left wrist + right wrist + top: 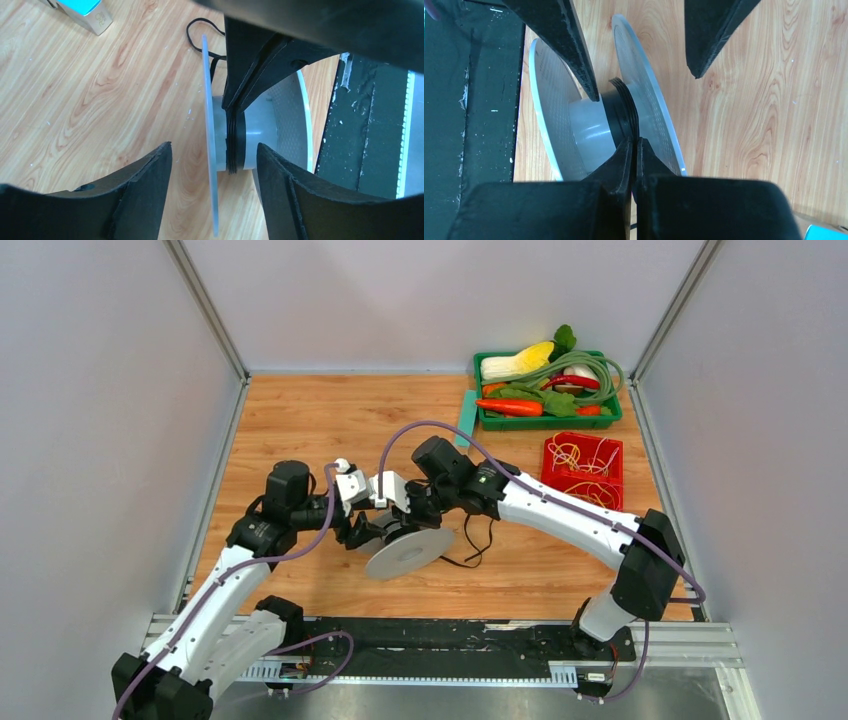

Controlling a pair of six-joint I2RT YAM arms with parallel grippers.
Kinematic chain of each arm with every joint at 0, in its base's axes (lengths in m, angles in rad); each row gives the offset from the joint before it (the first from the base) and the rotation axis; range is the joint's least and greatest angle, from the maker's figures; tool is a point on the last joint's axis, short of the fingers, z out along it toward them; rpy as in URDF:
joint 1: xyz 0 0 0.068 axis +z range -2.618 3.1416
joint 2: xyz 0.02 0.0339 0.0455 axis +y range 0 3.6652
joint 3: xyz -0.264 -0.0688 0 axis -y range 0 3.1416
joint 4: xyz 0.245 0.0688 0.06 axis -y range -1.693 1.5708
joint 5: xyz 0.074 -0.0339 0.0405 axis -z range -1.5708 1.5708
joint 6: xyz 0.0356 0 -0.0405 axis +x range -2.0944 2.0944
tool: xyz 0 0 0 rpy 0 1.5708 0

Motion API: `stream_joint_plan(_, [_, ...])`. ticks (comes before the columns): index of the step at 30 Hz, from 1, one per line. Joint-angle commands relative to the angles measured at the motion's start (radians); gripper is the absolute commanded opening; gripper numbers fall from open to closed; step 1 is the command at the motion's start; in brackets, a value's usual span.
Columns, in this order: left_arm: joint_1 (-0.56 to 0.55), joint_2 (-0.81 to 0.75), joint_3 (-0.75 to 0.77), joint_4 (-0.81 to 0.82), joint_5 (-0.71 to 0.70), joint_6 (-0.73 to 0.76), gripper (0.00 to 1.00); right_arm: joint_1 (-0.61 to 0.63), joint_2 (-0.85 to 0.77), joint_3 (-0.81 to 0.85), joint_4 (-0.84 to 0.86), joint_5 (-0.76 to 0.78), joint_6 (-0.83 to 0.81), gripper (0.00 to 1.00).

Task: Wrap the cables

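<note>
A grey spool with two thin flanges is held tilted above the wooden table between both arms. The black cable is wound a few turns round its hub; the windings also show in the right wrist view. Slack cable lies in loops on the wood right of the spool. My left gripper is open and straddles one flange, one finger between the flanges beside the hub. My right gripper is shut on the cable right at the windings. From above, the left gripper and right gripper meet at the spool.
A green tray with toy vegetables and a green hose stands at the back right, a red basket of yellow bands in front of it. A teal box lies beside the tray. A black strip borders the near edge.
</note>
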Motion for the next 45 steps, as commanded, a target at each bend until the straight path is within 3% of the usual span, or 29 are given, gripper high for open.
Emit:
stream_joint_plan(1, [0.003,0.010,-0.029,0.090,0.037,0.022,0.68,0.002,-0.009,0.005,0.078,0.016,0.067,0.00])
stream_joint_plan(6, [0.004,0.017,-0.057,0.130,0.054,0.028,0.66,0.002,-0.012,-0.006,0.091,0.025,0.083,0.00])
stream_joint_plan(11, [0.003,-0.038,-0.145,0.228,0.013,0.042,0.74,0.001,-0.023,-0.021,0.115,0.037,0.090,0.00])
stream_joint_plan(18, [0.004,-0.021,-0.196,0.364,-0.041,-0.014,0.68,-0.002,-0.026,-0.032,0.129,0.054,0.109,0.00])
stream_joint_plan(24, [0.003,-0.033,-0.251,0.521,-0.001,-0.057,0.67,-0.015,-0.027,-0.042,0.137,0.055,0.127,0.00])
stream_joint_plan(36, [0.001,0.017,-0.250,0.541,0.034,-0.047,0.39,-0.028,-0.018,-0.033,0.143,0.055,0.129,0.00])
stream_joint_plan(44, [0.001,-0.006,-0.235,0.467,0.055,-0.038,0.01,-0.038,-0.029,-0.038,0.137,0.060,0.152,0.00])
stream_joint_plan(45, [0.001,-0.009,-0.233,0.464,0.054,-0.047,0.00,-0.039,-0.032,-0.038,0.134,0.060,0.158,0.00])
